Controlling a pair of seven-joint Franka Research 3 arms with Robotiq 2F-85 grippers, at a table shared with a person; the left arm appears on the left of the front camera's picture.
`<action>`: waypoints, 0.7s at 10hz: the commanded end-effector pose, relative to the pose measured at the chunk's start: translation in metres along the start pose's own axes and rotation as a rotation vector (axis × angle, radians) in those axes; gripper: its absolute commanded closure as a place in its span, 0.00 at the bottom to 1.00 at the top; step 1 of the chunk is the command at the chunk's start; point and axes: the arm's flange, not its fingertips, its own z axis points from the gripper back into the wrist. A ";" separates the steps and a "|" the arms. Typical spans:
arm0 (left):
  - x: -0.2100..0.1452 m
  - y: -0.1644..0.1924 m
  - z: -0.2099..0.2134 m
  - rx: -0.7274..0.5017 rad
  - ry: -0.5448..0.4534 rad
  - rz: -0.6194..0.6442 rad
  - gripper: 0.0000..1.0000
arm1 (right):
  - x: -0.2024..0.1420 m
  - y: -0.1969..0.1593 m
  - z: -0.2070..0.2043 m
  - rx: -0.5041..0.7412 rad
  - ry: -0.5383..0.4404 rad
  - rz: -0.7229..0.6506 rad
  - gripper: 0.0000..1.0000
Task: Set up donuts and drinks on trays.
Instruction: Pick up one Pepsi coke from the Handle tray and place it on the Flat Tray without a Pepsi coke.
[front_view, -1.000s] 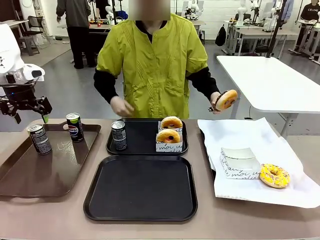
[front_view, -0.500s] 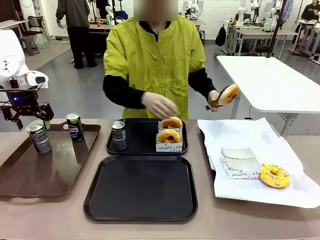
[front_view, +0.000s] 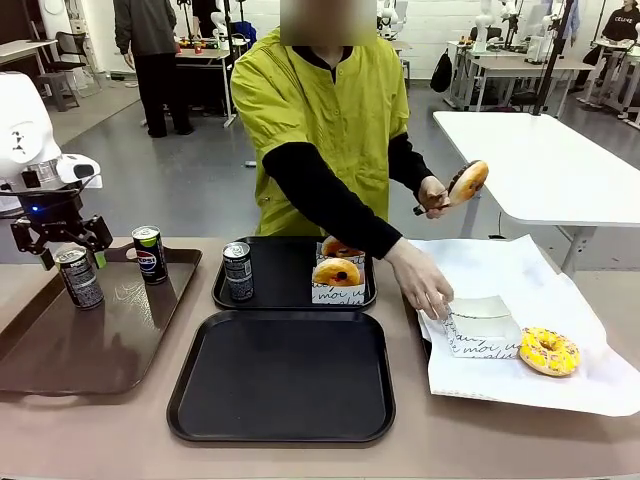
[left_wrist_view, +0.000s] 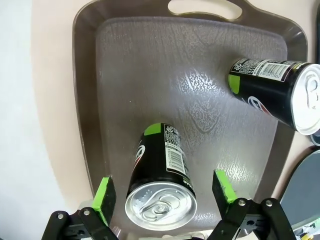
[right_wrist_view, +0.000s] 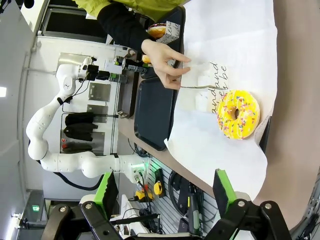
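Note:
My left gripper (front_view: 72, 254) hangs open just over a dark soda can (front_view: 79, 279) on the brown tray (front_view: 60, 350). In the left wrist view the gripper (left_wrist_view: 163, 194) has a green pad on each side of that can's silver top (left_wrist_view: 161, 205), without touching it. A Pepsi can (front_view: 150, 254) (left_wrist_view: 274, 93) stands beside it. The far black tray (front_view: 290, 290) holds a third can (front_view: 238, 271) and two boxed donuts (front_view: 337, 273). The near black tray (front_view: 280, 375) is bare. My right gripper (right_wrist_view: 165, 192) is open off to the side of a yellow sprinkled donut (right_wrist_view: 238, 114) (front_view: 548, 351).
The person holds a glazed donut (front_view: 466, 182) in tongs and touches a white paper box (front_view: 480, 325) (right_wrist_view: 207, 90) on the white paper sheet (front_view: 520, 275) with the other hand (front_view: 425, 287). A white table (front_view: 540, 160) stands behind at the right.
My left gripper has come down and to the right onto the can on the brown tray. The person's free hand has swung from the far black tray across to the white box.

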 end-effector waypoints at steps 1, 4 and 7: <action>0.005 0.006 -0.003 -0.024 -0.015 -0.012 0.00 | 0.000 0.001 -0.002 0.018 -0.014 0.005 0.00; 0.005 0.007 -0.009 -0.029 -0.010 -0.021 0.00 | 0.000 0.001 -0.002 0.018 -0.014 0.005 0.00; 0.011 0.009 -0.013 -0.039 -0.028 -0.030 0.00 | 0.000 0.001 -0.002 0.018 -0.014 0.005 0.00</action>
